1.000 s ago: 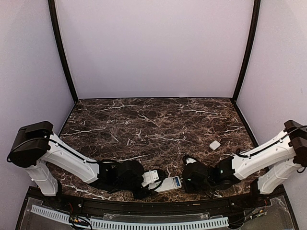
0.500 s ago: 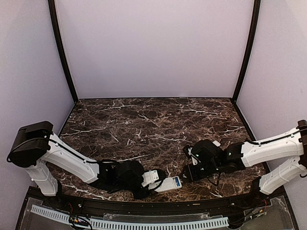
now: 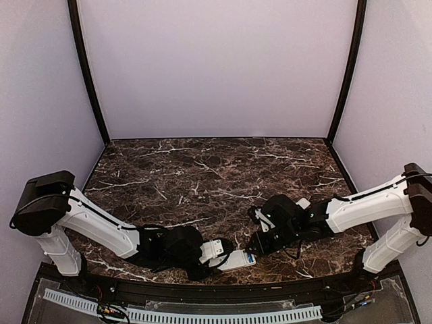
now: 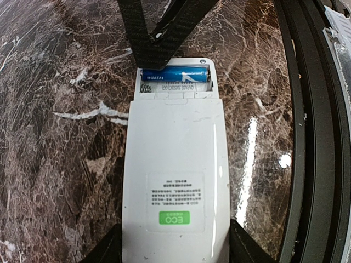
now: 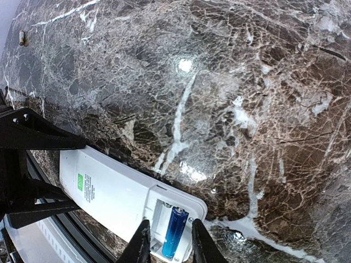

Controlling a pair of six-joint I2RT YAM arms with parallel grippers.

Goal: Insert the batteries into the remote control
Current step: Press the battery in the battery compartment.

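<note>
Marble surface [image 5: 247, 109], near edge: our left tool [image 4: 175, 247] clamps the white remote control [image 4: 174, 175] by its long sides, back up. One blue battery [image 4: 175, 75] lies seated at its uncovered end; our right tool [image 5: 169, 244] hovers above, narrowly parted. Light, slick plastic, we judge.

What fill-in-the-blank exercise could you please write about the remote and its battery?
The remote lies with its ____ facing up.
Its open compartment holds ____ blue battery.
The ____ hand clamps the remote at the end far from the battery.
Missing words: back; one; left.
</note>
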